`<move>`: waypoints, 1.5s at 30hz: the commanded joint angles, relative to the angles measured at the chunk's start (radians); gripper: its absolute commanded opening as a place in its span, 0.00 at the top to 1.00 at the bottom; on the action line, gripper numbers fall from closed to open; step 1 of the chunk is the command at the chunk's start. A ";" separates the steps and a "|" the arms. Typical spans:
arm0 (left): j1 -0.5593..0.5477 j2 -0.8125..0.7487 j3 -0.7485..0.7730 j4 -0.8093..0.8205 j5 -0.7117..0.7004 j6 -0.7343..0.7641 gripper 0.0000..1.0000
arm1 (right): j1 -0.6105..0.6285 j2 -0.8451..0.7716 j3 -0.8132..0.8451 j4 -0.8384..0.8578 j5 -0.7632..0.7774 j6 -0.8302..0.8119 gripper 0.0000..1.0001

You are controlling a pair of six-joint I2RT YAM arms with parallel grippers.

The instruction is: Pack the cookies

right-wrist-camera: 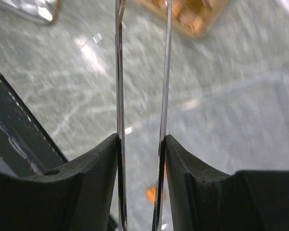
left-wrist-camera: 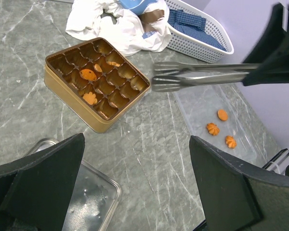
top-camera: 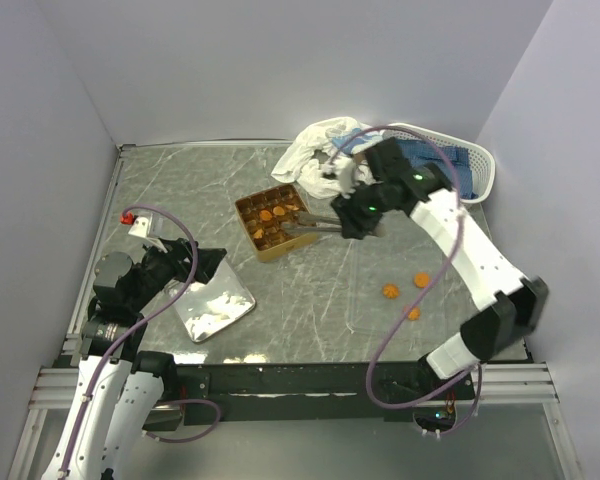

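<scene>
1. While the right tool (top-camera: pixel 352 222) hangs out over the middle of the desk (top-camera: pixel 180 190), its fingers (right-wrist-camera: pixel 96 163) are pressed in on the handles of a pair of metal tongs (left-wrist-camera: pixel 202 77). It's a firm pinch, plain to see from the right wrist.
2. From that grip the tongs run out level toward the left. The blades are slightly apart and the scalloped tips sit right at the right-hand corner of the tin (left-wrist-camera: pixel 72 103).
3. That tin is square and golden-brown, split into small compartments, and it sits mid-desk turned cornerwise. A few cookies (left-wrist-camera: pixel 87 74) already lie in it, each in its own compartment, one round and one flower-edged among them.
4. Further right, three loose cookies (top-camera: pixel 390 291) lie close together on a clear plastic tray (left-wrist-camera: pixel 197 103). They are well apart from the tin and near the right arm's elbow.
5. Over on the near-left side, the left tool (top-camera: pixel 195 262) has its fingers (left-wrist-camera: pixel 38 183) spread wide. It hovers well above a shiny metal tray (top-camera: pixel 215 305) that lies flat on the desk.
6. At the back, a crumpled white cloth (top-camera: pixel 315 150) lies behind the tin. It rests against a white basket (top-camera: pixel 485 170) with blue fabric inside.
</scene>
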 commanded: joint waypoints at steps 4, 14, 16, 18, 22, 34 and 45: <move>0.005 -0.003 0.003 0.036 0.016 0.013 0.03 | -0.196 -0.332 -0.320 0.018 -0.045 -0.026 0.51; 0.005 -0.003 0.001 0.042 0.036 0.010 0.03 | -0.531 -0.615 -0.588 -0.131 -0.045 -0.222 0.52; 0.005 -0.002 0.000 0.042 0.039 0.010 0.04 | -0.578 -0.641 -0.617 -0.145 -0.041 -0.252 0.51; 0.005 -0.002 0.000 0.044 0.042 0.012 0.04 | -0.637 -0.650 -0.631 -0.166 -0.041 -0.292 0.52; 0.005 0.003 0.000 0.042 0.042 0.012 0.03 | -0.715 -0.654 -0.664 -0.185 -0.036 -0.342 0.51; 0.005 0.003 0.000 0.044 0.045 0.012 0.04 | -0.792 -0.666 -0.715 -0.237 -0.016 -0.425 0.52; 0.005 -0.002 0.000 0.044 0.046 0.010 0.04 | -0.793 -0.638 -0.721 -0.226 -0.022 -0.425 0.51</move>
